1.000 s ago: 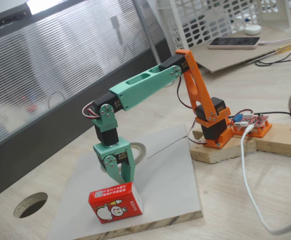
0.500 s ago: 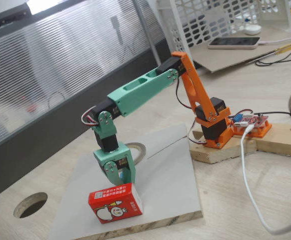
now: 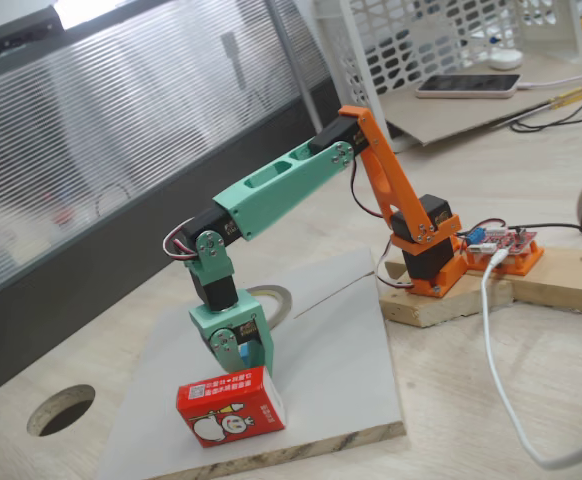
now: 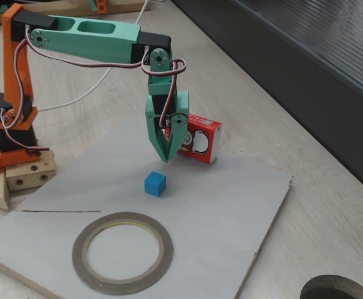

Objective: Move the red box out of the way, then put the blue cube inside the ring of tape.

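We see the hand (image 4: pixel 167 156) pointing down over the grey board (image 4: pixel 231 205), its green fingers nearly together and gripping nothing. Its tips hang just beside the red box (image 4: pixel 199 139), on the side facing the blue cube (image 4: pixel 155 184), which lies a little apart on the board. The ring of tape (image 4: pixel 122 252) lies flat nearer the board's edge, well apart from the box. In a fixed view the red box (image 3: pixel 231 405) stands in front of the hand (image 3: pixel 239 362), near the board's edge.

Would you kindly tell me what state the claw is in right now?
Claw: shut, holding nothing, tips just above the board beside the red box.
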`<state>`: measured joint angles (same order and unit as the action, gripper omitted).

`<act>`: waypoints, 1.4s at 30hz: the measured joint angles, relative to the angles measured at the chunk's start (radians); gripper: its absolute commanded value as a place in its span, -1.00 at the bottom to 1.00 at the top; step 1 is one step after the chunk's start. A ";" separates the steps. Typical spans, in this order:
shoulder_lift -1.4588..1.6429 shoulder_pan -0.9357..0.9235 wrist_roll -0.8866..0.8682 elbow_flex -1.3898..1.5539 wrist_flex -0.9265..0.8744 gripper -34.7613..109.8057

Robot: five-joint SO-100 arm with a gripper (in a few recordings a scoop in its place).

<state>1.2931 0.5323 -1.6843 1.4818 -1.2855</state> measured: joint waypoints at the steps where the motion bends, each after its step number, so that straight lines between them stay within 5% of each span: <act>1: -0.021 0.000 0.000 0.000 0.000 -0.51; 23: -0.252 0.017 -0.002 -0.454 -0.003 -0.51; 42: -0.267 0.011 -0.002 -0.489 -0.074 -0.51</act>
<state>1.0262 0.5430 -1.6858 0.9925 -1.3591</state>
